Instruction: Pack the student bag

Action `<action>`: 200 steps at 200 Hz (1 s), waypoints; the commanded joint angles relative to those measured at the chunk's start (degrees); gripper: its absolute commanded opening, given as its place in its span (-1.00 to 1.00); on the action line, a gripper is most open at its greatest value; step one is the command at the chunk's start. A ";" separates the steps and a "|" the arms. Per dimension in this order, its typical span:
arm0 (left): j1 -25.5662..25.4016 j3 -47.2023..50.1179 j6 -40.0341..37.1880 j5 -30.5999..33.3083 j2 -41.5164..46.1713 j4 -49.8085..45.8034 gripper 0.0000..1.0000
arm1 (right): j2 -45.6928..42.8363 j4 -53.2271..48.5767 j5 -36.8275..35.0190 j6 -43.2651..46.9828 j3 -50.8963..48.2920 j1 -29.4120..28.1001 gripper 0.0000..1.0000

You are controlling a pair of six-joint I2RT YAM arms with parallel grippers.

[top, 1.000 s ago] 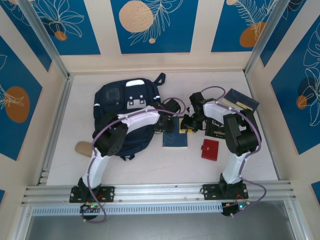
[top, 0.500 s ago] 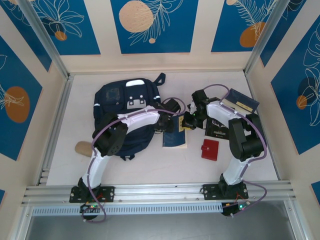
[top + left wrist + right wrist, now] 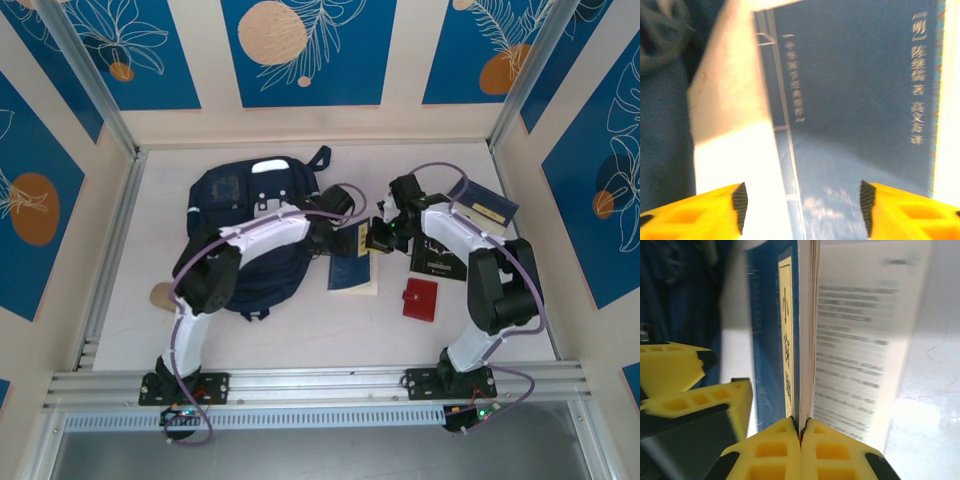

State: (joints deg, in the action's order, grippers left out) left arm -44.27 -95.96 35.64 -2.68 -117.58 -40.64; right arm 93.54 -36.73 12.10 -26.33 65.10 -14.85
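Since a second ago the navy book [image 3: 352,272] has tipped up, the right hand [image 3: 801,432] pinches its edge tight and the left hand [image 3: 802,200] is spread open over it, so next I think it must be carried left into the student bag [image 3: 245,215] lying just beside it on the tabletop [image 3: 300,330].

We see a navy booklet [image 3: 352,272] near the middle of the table [image 3: 300,340], with a red wallet [image 3: 420,298] near it toward the right edge. A black book [image 3: 437,258] lies just behind the wallet. A second navy booklet [image 3: 487,203] lies near the far right corner, and a tan object [image 3: 163,295] by the left edge.
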 commanded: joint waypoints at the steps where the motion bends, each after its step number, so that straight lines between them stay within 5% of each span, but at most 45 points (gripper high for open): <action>1: 3.99 1.50 -1.69 -5.60 9.08 2.03 0.39 | -4.73 2.01 6.16 1.86 0.06 2.33 -0.94; 57: 14.97 15.37 -0.92 -18.28 24.06 11.37 0.86 | -10.10 4.76 18.28 1.75 2.46 3.54 -0.97; 103: 21.56 25.94 4.53 -29.65 33.06 22.38 1.00 | -8.93 13.95 34.21 -4.31 4.54 2.54 -0.98; 200: 24.34 30.35 13.09 -44.65 33.56 37.17 0.91 | -4.26 25.29 44.03 -14.29 9.10 -1.42 -0.99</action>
State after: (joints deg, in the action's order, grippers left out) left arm -20.82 -65.84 46.50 -41.45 -84.42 -9.39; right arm 88.33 -15.29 50.63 -36.99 72.31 -16.10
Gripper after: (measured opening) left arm 0.978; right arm 0.058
